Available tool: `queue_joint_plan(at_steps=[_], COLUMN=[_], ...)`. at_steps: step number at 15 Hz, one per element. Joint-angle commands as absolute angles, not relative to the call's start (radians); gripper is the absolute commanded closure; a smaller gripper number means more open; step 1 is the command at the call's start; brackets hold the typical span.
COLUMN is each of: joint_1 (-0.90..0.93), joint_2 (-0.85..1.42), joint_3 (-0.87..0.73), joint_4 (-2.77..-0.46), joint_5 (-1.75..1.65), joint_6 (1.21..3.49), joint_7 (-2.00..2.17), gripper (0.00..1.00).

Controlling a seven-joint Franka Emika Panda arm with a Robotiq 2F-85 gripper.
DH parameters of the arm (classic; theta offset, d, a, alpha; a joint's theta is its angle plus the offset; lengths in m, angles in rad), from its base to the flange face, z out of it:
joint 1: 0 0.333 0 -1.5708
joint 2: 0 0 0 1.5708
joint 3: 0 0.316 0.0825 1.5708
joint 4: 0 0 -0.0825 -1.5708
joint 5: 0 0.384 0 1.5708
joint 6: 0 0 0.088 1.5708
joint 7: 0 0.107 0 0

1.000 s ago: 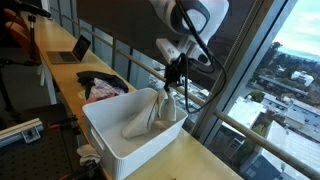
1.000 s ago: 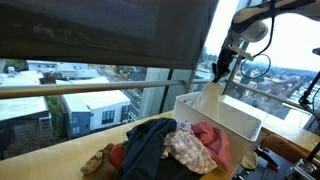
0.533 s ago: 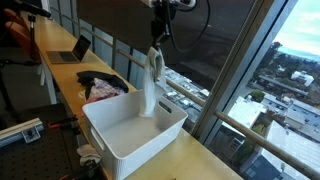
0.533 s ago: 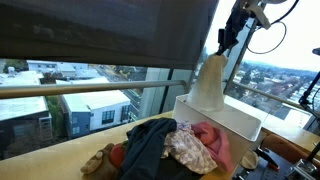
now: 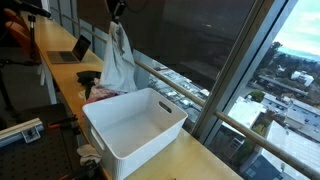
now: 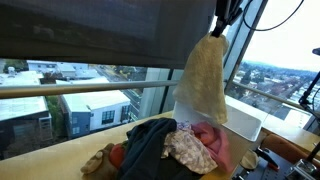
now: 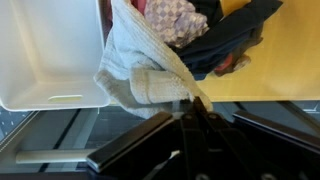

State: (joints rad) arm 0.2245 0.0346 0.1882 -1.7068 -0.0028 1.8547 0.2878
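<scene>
While fingers pinch cloth tight, it hangs below them, clear of bin, over clothes pile; release not yet done.

You have a wooden counter bearing a white bin, a clothes pile and a laptop.

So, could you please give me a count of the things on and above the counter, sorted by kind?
White bin: 1
Pale cloth hanging from the gripper: 1
Pile of mixed clothes: 1
Laptop: 1
Total: 4
</scene>
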Motion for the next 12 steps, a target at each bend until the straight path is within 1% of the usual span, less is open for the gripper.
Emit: queue_joint_plan(at_steps=[1, 5, 12], joint_1=[0.308, 0.364, 0.338], joint_2=[0.05, 0.135, 0.267], joint_3=[0.275, 0.312, 0.228], joint_4=[-1.757, -1.768, -1.738], joint_5=[-0.078, -0.132, -0.146], joint_6=[1.883, 1.896, 1.907], joint_7=[0.422, 0.495, 0.474], gripper=[0.99, 0.99, 0.99])
